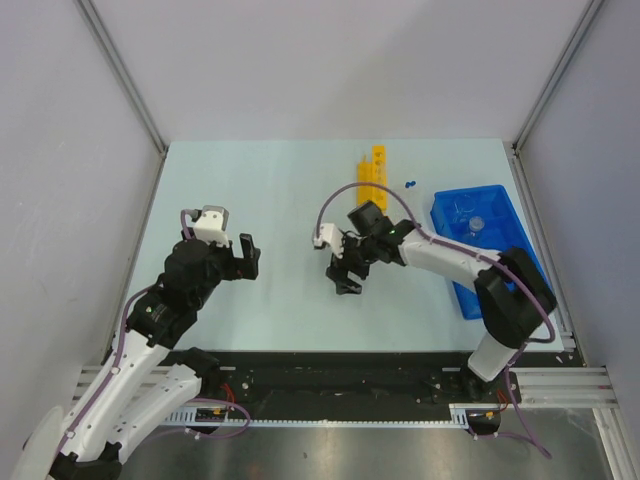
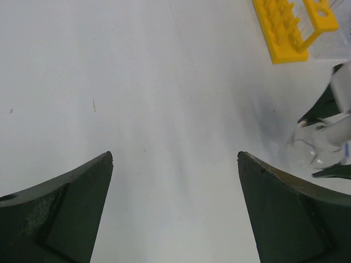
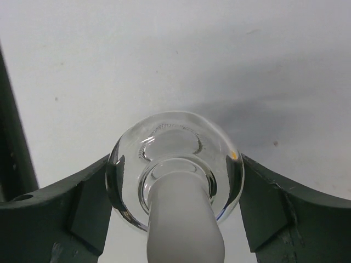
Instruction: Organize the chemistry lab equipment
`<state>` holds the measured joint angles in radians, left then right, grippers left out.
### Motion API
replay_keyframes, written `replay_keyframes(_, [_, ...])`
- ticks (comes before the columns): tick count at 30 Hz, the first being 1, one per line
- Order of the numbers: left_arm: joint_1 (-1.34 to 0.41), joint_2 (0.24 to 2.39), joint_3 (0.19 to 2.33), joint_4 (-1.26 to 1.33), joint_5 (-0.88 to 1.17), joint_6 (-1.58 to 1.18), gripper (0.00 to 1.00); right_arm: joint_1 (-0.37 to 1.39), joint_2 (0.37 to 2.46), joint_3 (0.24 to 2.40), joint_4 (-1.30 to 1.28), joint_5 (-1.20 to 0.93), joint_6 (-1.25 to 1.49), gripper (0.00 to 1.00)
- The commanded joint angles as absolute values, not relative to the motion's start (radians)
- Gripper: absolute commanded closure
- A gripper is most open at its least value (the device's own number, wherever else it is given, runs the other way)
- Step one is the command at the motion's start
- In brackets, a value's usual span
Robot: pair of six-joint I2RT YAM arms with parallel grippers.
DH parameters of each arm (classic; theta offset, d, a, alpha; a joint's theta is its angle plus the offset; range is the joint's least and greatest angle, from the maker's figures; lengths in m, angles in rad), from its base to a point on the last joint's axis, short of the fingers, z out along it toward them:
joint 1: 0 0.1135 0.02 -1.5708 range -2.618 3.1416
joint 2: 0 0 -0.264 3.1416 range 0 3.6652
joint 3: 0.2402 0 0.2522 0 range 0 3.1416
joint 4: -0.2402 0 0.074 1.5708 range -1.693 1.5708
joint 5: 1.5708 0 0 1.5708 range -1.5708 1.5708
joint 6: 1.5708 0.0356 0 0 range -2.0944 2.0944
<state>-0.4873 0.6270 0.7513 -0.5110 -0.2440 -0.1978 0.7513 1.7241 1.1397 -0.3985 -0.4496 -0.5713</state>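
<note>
Right tool (image 3: 175, 159) clasps the small clear flask (image 3: 170, 131) (round-bellied, glassy, white-stoppered) near the middle of the pale worktop (image 3: 164, 49); left tool (image 2: 174, 155) gapes, released.

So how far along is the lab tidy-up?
Done: one clear vessel sits in the blue bin. In hand: the right gripper clamps the stoppered flask. Still to do: blue caps lie loose beside the yellow rack; the left gripper is open and empty.

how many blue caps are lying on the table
2. Both lie side by side between the yellow rack and the blue bin: one cap nearer the rack, the other cap nearer the bin. More may be hidden in the rack.
</note>
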Motion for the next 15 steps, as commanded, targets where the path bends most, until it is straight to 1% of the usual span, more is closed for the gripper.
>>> replay_keyframes(1, [-0.480, 0.614, 0.750, -0.488, -0.256, -0.161, 0.00, 0.637, 1.531, 1.178, -0.558, -0.615, -0.647, 0.59])
replay_keyframes(7, [-0.480, 0.615, 0.749, -0.486, -0.250, -0.160, 0.00, 0.460, 1.381, 1.183, -0.707, -0.592, -0.666, 0.59])
replay_keyframes(8, [-0.480, 0.615, 0.750, -0.486, -0.250, -0.160, 0.00, 0.390, 1.344, 1.183, -0.719, -0.583, -0.661, 0.59])
replay_keyframes(10, [-0.480, 0.618, 0.750, -0.486, -0.247, -0.160, 0.00, 0.307, 1.315, 1.183, -0.748, -0.566, -0.646, 0.59])
replay_keyframes(11, [-0.480, 0.617, 0.750, -0.486, -0.245, -0.160, 0.00, 0.223, 1.301, 1.183, -0.756, -0.566, -0.643, 0.59])
replay_keyframes(14, [-0.480, 0.618, 0.749, -0.485, -0.244, -0.160, 0.00, 0.089, 1.267, 1.183, -0.790, -0.568, -0.632, 0.59])
replay_keyframes(15, [-0.480, 0.618, 0.750, -0.485, -0.242, -0.160, 0.00, 0.008, 1.259, 1.183, -0.796, -0.569, -0.632, 0.59])
